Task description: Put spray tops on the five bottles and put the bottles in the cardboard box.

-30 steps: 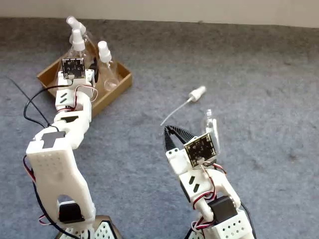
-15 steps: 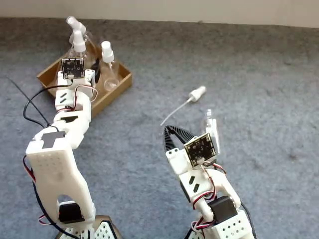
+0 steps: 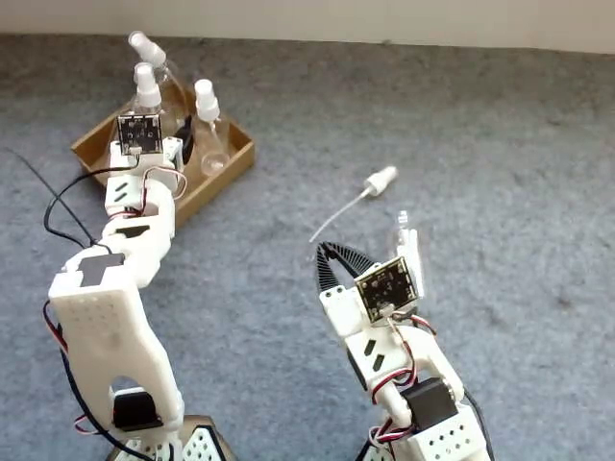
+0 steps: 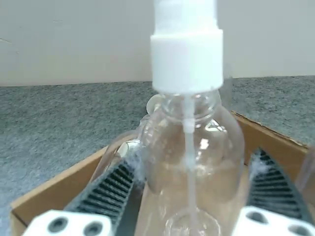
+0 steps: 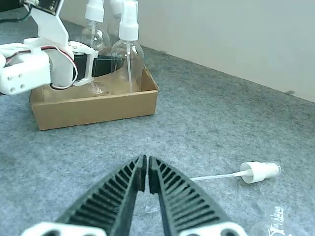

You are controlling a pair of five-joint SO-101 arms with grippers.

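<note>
bottle [image 4: 206,162] with spray top [image 4: 186,54] sits in cardboard box [image 4: 59,194], between open left jaws; right jaws clenched empty above bench [image 5: 221,118].

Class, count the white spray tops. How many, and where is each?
4. In the cardboard box, three sit on bottles: tilted rear top, middle top, right top. A loose top lies on the carpet. An arm may hide more.
</note>
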